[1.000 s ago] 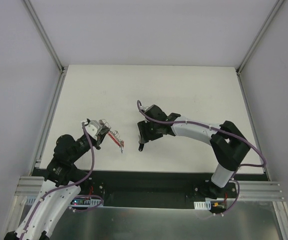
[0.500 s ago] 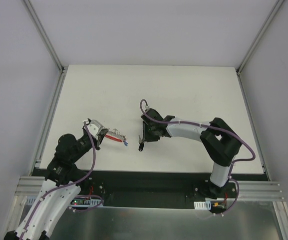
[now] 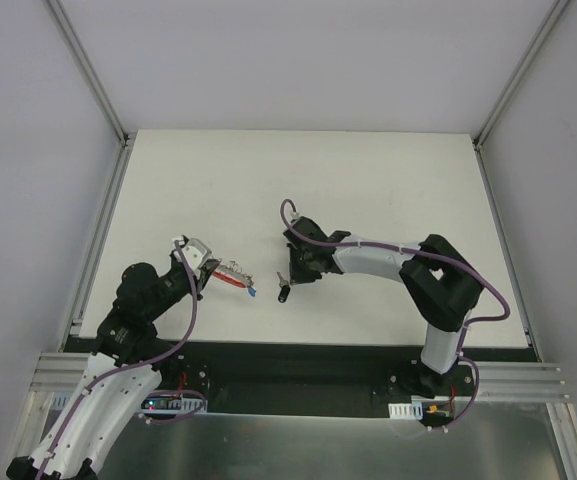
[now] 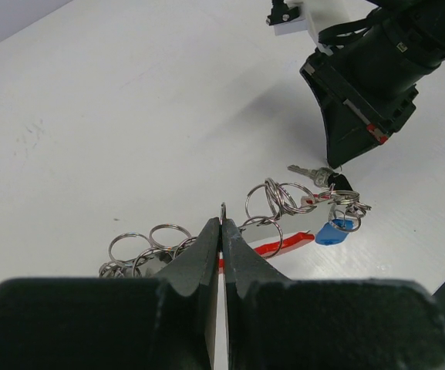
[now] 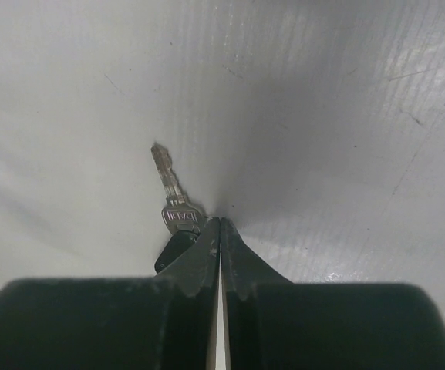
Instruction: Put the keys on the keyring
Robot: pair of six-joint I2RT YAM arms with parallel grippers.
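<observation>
My left gripper (image 4: 222, 223) is shut on one thin ring of the keyring (image 4: 282, 197), a bunch of silvery rings with a curved red tag (image 4: 284, 245). From above, the left gripper (image 3: 208, 265) holds the keyring (image 3: 230, 274) high over the table. A blue key (image 4: 332, 232) hangs at its far end. The black-headed key (image 5: 177, 217) lies flat on the table against my right gripper's left finger. The right gripper (image 5: 220, 221) is shut, tips down on the table, with nothing visible between them. From above, the black key (image 3: 284, 294) lies just below the right gripper (image 3: 288, 279).
The white table (image 3: 368, 190) is walled by grey panels at the left, right and back. A metal rail (image 3: 98, 240) runs along its left edge, and a black strip (image 3: 298, 355) marks the near edge by the arm bases.
The right gripper has closed from open and come down beside the black key, its elbow drawn inward. The left gripper has shifted the keyring slightly toward the right gripper.
</observation>
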